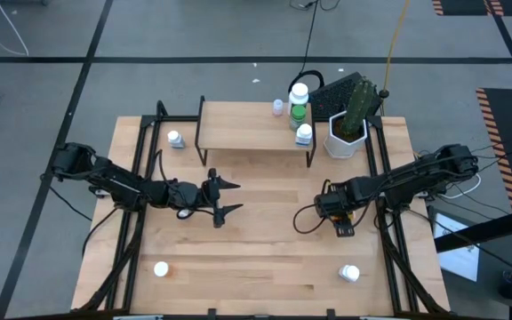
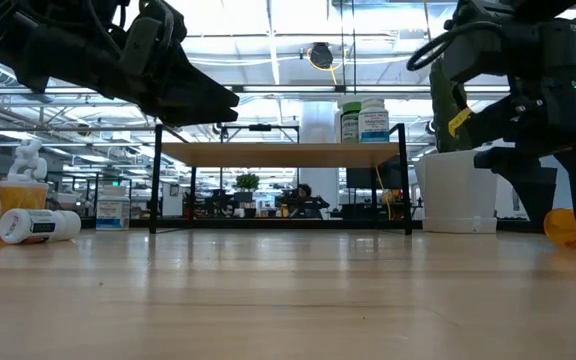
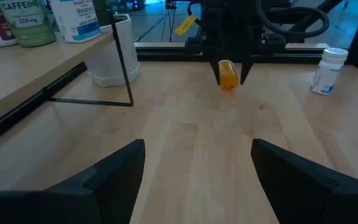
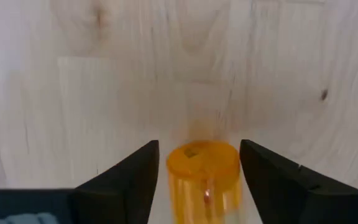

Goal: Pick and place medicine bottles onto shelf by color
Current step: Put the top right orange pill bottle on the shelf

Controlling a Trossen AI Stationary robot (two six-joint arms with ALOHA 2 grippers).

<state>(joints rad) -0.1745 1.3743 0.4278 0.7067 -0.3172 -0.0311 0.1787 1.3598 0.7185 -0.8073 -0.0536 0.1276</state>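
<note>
At the table's left, one white bottle (image 1: 175, 139) stands beside the shelf (image 1: 247, 126) and another (image 1: 161, 269) lies under the left arm. The left gripper (image 1: 224, 199) hovers over the bare middle of the table (image 1: 265, 258), fingers spread wide, holding nothing. On the shelf's right end stand a green bottle (image 1: 299, 105) and a white-capped bottle (image 1: 304, 134), with a small one (image 1: 278, 108) just to their left; the cactus planter (image 1: 348, 133) sits just to their right. Further right, the right gripper (image 4: 196, 163) is down over a lying orange bottle (image 4: 204, 177), its fingers open on either side of the body and not visibly pressing it. A last white bottle (image 1: 350, 273) stands near the front right. The likely trouble is here: the orange bottle lies on its round side, so if one finger touches first it may roll or squirt out. Carrying it up, the arm could also clip the planter or topple the bottles already standing.
</note>
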